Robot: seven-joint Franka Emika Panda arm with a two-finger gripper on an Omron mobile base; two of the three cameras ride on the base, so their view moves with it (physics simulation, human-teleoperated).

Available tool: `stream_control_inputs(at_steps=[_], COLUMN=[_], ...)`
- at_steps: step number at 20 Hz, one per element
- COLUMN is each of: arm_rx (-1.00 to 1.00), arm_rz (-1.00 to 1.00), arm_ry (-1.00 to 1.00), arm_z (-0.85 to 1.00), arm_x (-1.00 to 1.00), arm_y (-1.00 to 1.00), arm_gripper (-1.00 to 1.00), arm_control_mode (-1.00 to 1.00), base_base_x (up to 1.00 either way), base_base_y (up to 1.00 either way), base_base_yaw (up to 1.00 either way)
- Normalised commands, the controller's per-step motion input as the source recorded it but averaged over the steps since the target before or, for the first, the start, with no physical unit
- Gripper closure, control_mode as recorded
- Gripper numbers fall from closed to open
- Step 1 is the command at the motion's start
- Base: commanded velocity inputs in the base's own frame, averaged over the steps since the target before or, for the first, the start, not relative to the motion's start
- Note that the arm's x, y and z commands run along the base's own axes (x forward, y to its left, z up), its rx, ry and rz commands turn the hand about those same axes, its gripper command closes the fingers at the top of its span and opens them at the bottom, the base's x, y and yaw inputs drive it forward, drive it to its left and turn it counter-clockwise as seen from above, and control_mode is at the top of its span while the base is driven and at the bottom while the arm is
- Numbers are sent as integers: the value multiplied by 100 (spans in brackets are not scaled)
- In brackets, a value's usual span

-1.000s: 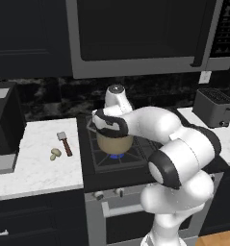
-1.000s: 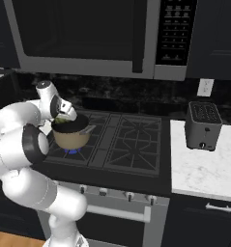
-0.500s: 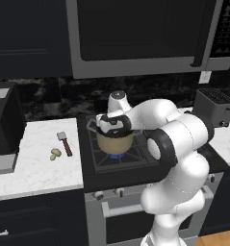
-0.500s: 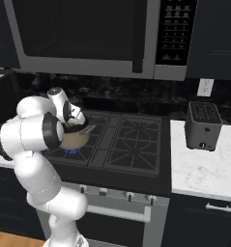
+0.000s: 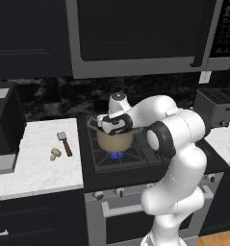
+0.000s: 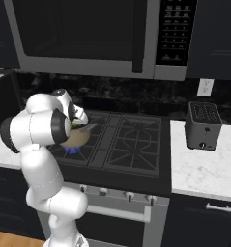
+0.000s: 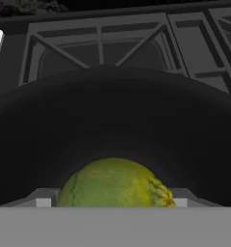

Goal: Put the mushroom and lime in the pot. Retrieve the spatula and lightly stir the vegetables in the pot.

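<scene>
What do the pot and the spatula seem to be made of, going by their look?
Pot: matte tan outside, dark inside, possibly enamelled metal or ceramic. Spatula: flat pale-grey blade, likely metal; thin red-brown handle, perhaps wood, too small to tell.

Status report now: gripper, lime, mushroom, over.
Gripper over pot, lime between its fingers. Mushroom and spatula on counter. Nothing in the way.
</scene>
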Motion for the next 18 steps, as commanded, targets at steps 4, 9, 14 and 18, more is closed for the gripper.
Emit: stream_control_inputs(at_steps=[4, 9, 14, 18], arm_rx=[0, 0, 0, 0], arm_rz=[0, 0, 0, 0], arm_ry=[0, -1, -4, -2], arm_z=[-8, 1, 19, 37], arm_x=[5, -22, -41, -55], arm_y=[0, 0, 0, 0], arm_gripper=[-100, -100, -100, -100], arm_control_mode=[-100, -100, -100, -100], base_base_x=[0, 0, 0, 0], base_base_y=[0, 0, 0, 0], base_base_yaw=[0, 0, 0, 0])
